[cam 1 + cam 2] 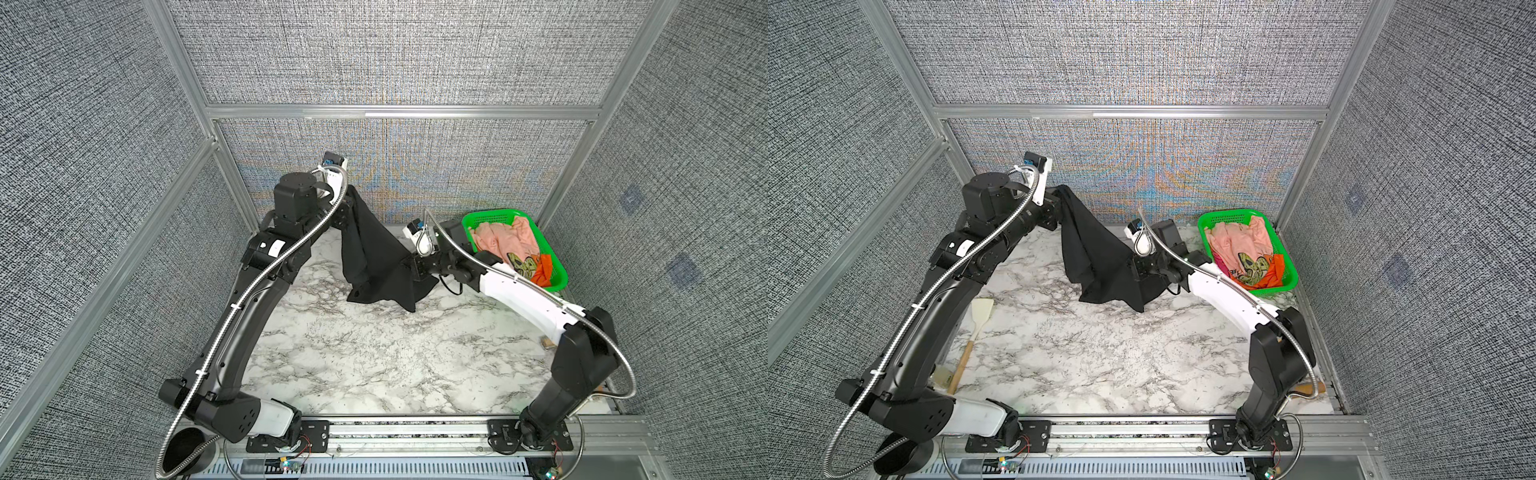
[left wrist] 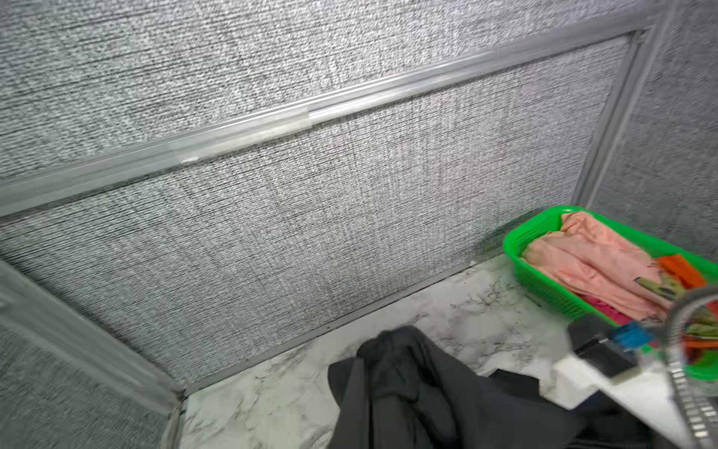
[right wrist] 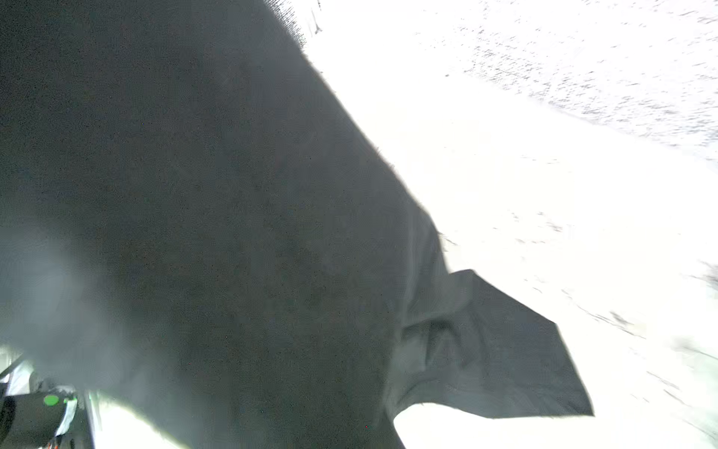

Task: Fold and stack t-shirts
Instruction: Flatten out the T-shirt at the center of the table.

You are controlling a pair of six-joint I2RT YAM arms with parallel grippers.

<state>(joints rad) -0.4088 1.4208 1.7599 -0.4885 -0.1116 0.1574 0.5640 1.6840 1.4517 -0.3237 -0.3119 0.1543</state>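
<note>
Black soft cloth t-shirt (image 1: 374,257) hangs unfolded above the white marbled bench (image 1: 374,365) near its back edge, lower folds touching it. Left jaws, high, and right jaws, lower, each pinch an end. Long axis slopes from back-left down to the right; neck or hem, cannot tell. Nothing folded or stacked yet; peach-pink tee (image 1: 498,239) and orange tee (image 1: 545,266) sit crumpled in green plastic basket (image 1: 490,217), back right corner.
</note>
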